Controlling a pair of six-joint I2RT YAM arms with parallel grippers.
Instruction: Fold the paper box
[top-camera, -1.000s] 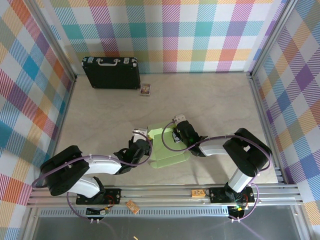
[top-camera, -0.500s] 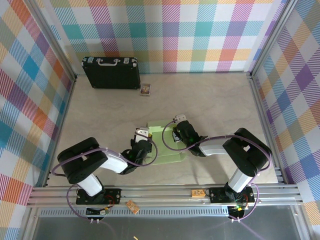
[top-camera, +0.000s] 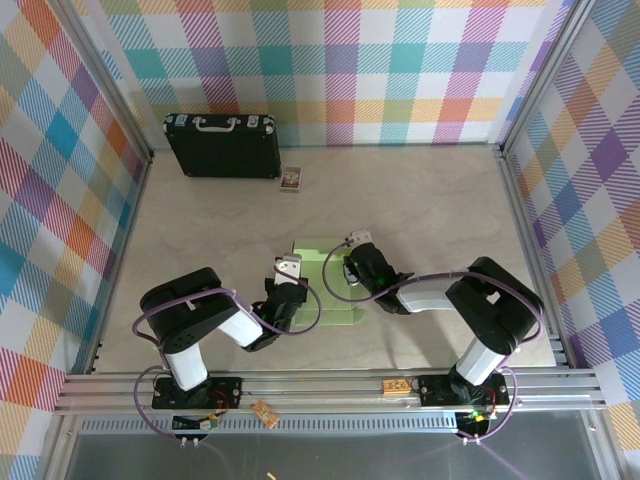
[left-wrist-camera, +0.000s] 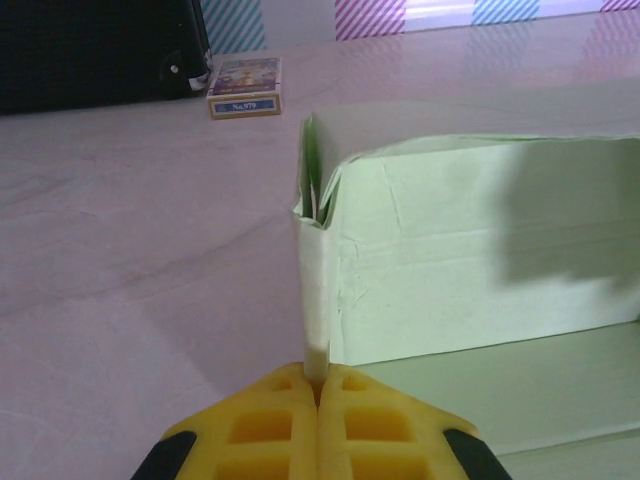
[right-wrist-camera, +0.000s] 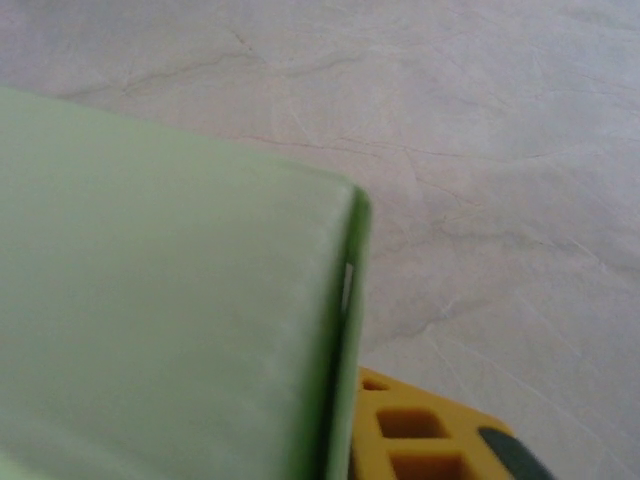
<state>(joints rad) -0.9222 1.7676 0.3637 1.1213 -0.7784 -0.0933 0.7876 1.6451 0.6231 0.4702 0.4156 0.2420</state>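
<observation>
The paper box (top-camera: 318, 256) is pale green card, partly raised into a box shape at the table's middle. My left gripper (top-camera: 293, 288) is at its left side. In the left wrist view its yellow fingers (left-wrist-camera: 270, 430) are shut on a thin upright flap (left-wrist-camera: 316, 300) at the box's left corner, with the box wall (left-wrist-camera: 480, 270) to the right. My right gripper (top-camera: 352, 272) is at the box's right side. In the right wrist view a green panel (right-wrist-camera: 170, 300) runs into the jaws beside one yellow finger (right-wrist-camera: 420, 435); the other finger is hidden behind the panel.
A black case with a silver handle (top-camera: 222, 145) stands at the back left against the wall, with a tiny picture card (top-camera: 291, 179) beside it. Two small wooden pieces (top-camera: 397, 386) lie on the front rail. Bare table lies to the right and far side of the box.
The left arm has folded in toward the box, its elbow swinging right. The box has shifted a little away and to the left and stands more upright. The right arm has barely moved.
</observation>
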